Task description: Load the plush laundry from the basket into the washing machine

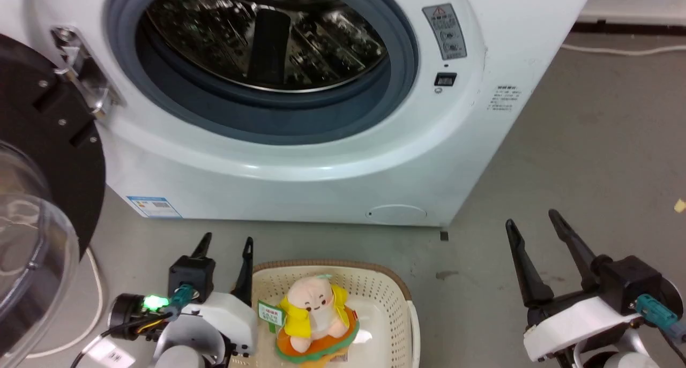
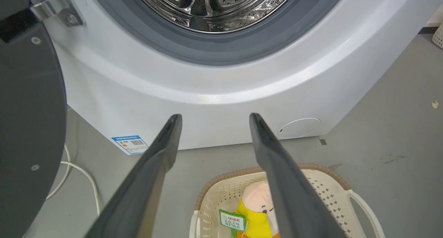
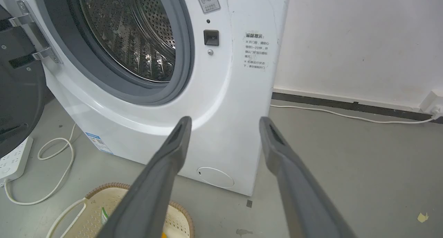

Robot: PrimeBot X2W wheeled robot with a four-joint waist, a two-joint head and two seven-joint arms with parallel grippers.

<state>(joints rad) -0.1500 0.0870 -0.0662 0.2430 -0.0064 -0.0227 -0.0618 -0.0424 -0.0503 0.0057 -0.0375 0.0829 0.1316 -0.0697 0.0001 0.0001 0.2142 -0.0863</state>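
The plush doll (image 1: 316,317), with its peach head, yellow jacket and green tag, sits upright in the cream basket (image 1: 386,298) on the floor before the washing machine (image 1: 321,164). The washer's black-rimmed door (image 1: 37,159) hangs open at the left, baring the grey gasket and steel drum (image 1: 268,36). My left gripper (image 1: 225,242) is open just left of the basket, above its rim; in the left wrist view the doll (image 2: 256,206) lies below its fingers (image 2: 162,151). My right gripper (image 1: 533,220) stands open over bare floor to the basket's right, empty.
A white cable (image 2: 83,175) loops on the grey floor left of the washer, beside a white power strip (image 3: 14,158). Another cable (image 3: 346,115) runs along the wall base at the right. A small yellow scrap (image 1: 679,205) lies on the floor.
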